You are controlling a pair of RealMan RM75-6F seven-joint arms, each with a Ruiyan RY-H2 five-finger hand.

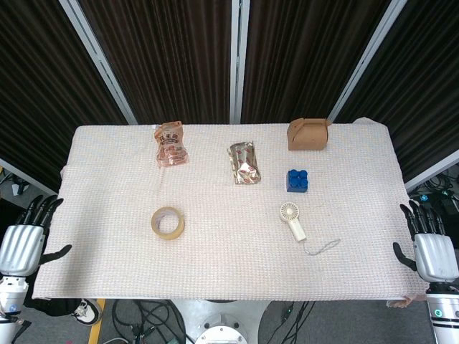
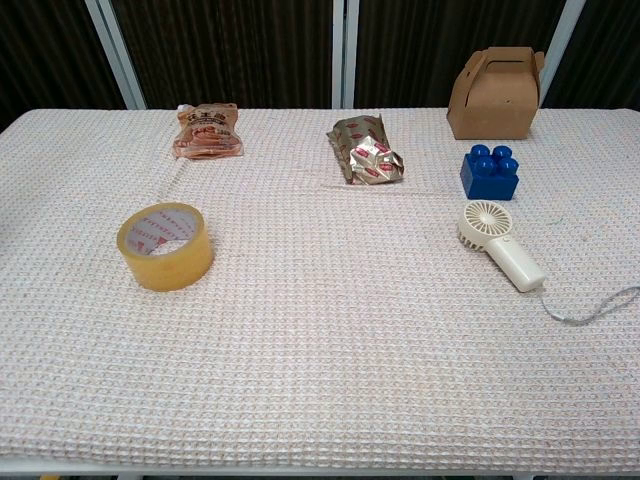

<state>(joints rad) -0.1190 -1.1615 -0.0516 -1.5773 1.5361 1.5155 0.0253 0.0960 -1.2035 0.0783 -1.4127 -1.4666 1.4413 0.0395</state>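
A: What do you see near my hands?

B: Your left hand (image 1: pixel 20 247) hangs beside the left edge of the table (image 1: pixel 215 265), fingers spread apart, holding nothing. The nearest thing is the roll of clear tape (image 1: pixel 168 223), a yellowish ring lying flat on the waffle-textured cloth, well apart from the hand.

A: And my right hand (image 1: pixel 432 252)?

B: It is open in the same way, fingers apart, nothing in it, just beside the right edge. Nearest is the small white handheld fan (image 1: pixel 292 218), round head, smooth plastic, with a thin grey cord.

A: Any containers?

B: A brown cardboard box (image 1: pixel 309 135) with a handle top stands closed at the far side; I cannot tell what is inside. A blue toy brick (image 1: pixel 297 180) sits near it. Two sealed snack pouches lie flat: an orange one (image 1: pixel 170 145) and a crinkled foil one (image 1: pixel 245 163).
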